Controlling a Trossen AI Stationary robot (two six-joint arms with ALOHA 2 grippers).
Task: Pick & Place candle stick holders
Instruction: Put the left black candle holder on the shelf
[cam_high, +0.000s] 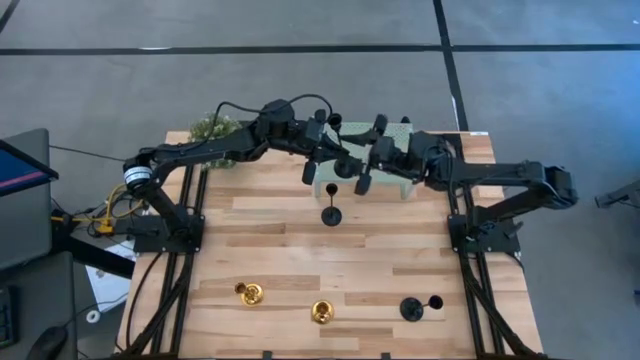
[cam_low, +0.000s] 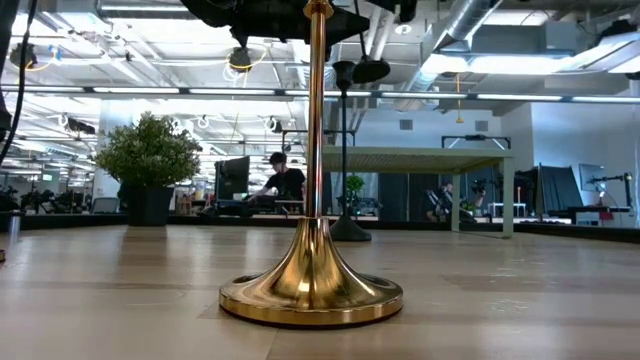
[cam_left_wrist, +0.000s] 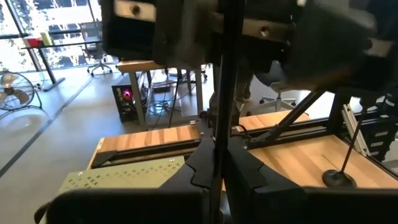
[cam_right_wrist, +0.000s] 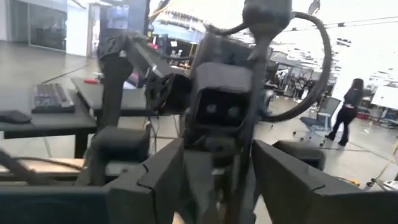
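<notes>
**Both arms meet over the mesh stand at the far edge of the table**

We see the wooden table (cam_high: 280, 255) with both arms reaching to its far middle, over the pale green mesh stand (cam_high: 385, 185). Behind the left arm, at the far left corner, sits the small green bushy plant (cam_high: 210, 128).

The left gripper (cam_high: 325, 165) is clenched around a thin black stem (cam_left_wrist: 225, 93), which its wrist view shows running upright between its closed fingers; this is one of the black candle stick holders, held above the stand. The right gripper (cam_high: 372, 165) faces it just beside, and in its own wrist view its fingers (cam_right_wrist: 283, 177) stand apart with a clear gap, released, holding nothing we can make out.

A second black holder (cam_high: 331, 214) stands upright on the table just in front of the stand. A third black holder (cam_high: 418, 307) stands upright near the front right edge.

Two gold holders stand near the front: one (cam_high: 249, 293) toward the left, the other (cam_high: 322, 313) near the middle, well apart from the black ones. In the low view a gold holder (cam_low: 312, 285) fills the foreground, upright on its flared base
</notes>
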